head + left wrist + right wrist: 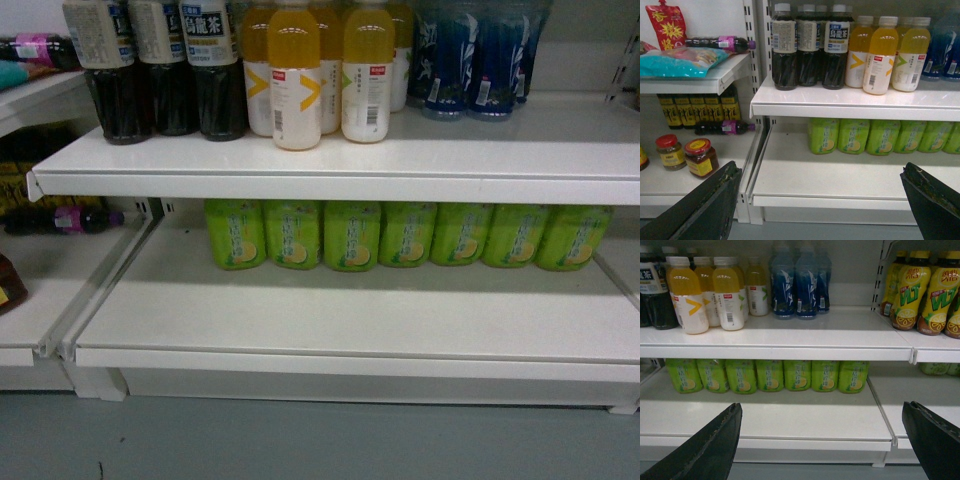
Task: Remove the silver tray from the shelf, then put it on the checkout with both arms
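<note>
I can't find the silver tray on either shelf board yet, so with left gripper and right gripper jaws spread wide and empty, I'd search beyond twelve o'clock before reaching.

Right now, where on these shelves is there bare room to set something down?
The lower shelf is bare in front of the green bottles. The upper shelf has room right of the blue bottles, before the yellow-green ones. Its left side is crowded with dark bottles.
</note>
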`<state>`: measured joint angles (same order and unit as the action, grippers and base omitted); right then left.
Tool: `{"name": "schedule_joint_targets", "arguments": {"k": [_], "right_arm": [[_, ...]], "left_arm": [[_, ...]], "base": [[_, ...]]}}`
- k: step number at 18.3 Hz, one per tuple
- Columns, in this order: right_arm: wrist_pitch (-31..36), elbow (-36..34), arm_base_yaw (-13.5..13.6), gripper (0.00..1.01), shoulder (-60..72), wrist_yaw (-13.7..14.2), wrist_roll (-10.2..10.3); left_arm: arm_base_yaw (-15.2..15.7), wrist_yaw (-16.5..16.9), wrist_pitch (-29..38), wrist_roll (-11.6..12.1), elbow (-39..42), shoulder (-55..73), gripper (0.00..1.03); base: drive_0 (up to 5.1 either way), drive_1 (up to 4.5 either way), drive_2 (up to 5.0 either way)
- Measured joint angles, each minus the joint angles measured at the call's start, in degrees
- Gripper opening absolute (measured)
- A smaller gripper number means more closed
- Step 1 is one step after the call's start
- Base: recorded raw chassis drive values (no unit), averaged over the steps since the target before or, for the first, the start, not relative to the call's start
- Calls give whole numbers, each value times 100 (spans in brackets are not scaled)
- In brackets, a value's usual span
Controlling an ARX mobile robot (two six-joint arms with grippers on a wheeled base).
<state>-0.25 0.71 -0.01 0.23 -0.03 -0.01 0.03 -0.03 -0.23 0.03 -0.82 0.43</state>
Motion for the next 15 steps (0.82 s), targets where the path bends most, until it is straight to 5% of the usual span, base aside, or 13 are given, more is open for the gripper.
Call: {"name": "schedule_joint_targets", "arguments": {"k": [15], "right_arm": [[-9, 0, 0, 98, -2, 2, 0]], "left_arm": [[0, 17, -7, 2, 0, 0, 98]], "base": [[0, 0, 0]]}}
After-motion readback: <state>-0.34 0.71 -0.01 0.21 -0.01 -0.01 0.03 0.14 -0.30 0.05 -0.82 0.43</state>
